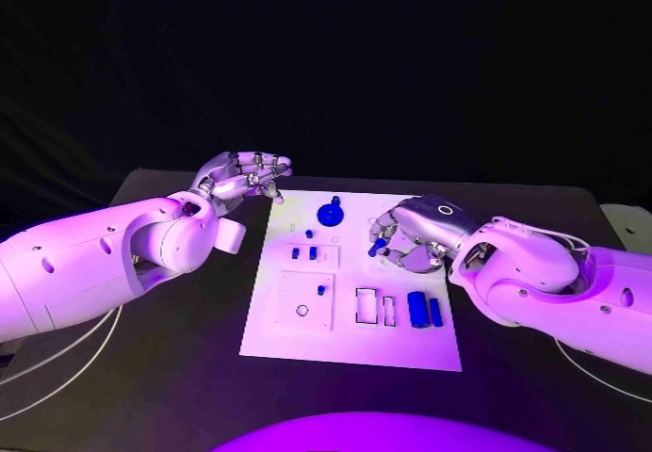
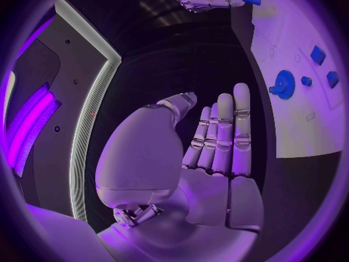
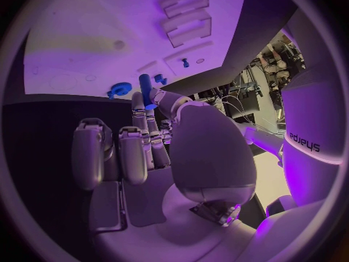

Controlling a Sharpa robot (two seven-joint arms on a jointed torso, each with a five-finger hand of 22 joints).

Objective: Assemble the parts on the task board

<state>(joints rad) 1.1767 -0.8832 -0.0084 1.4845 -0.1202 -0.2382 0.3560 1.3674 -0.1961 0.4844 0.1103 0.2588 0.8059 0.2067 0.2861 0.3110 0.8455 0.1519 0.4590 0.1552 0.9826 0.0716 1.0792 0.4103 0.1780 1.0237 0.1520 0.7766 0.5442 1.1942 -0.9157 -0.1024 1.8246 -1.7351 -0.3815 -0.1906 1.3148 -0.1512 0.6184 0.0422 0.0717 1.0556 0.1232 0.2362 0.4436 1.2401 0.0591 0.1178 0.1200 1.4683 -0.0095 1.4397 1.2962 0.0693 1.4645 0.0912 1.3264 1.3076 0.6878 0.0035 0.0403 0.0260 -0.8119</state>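
Note:
The white task board (image 1: 356, 330) lies in the middle of the black table. My right hand (image 1: 415, 235) hovers over the board's far right part and pinches a short blue cylinder (image 1: 379, 247) between thumb and finger; the same cylinder (image 3: 145, 88) stands above my fingers (image 3: 138, 145) in the right wrist view. A blue gear (image 1: 333, 215) sits on the board's far end, just left of that hand. Two blue bars (image 1: 424, 309) lie side by side near the board's right edge. My left hand (image 1: 245, 176) is raised beside the board's far left corner, fingers extended (image 2: 221, 140) and holding nothing.
Small blue pieces (image 1: 308, 252) stand in a raised block on the board's left half, and a small blue peg (image 1: 320, 289) sits lower down. Pale rectangular slots (image 1: 369, 306) lie left of the two bars. White cables (image 1: 55, 367) run along the table's left side.

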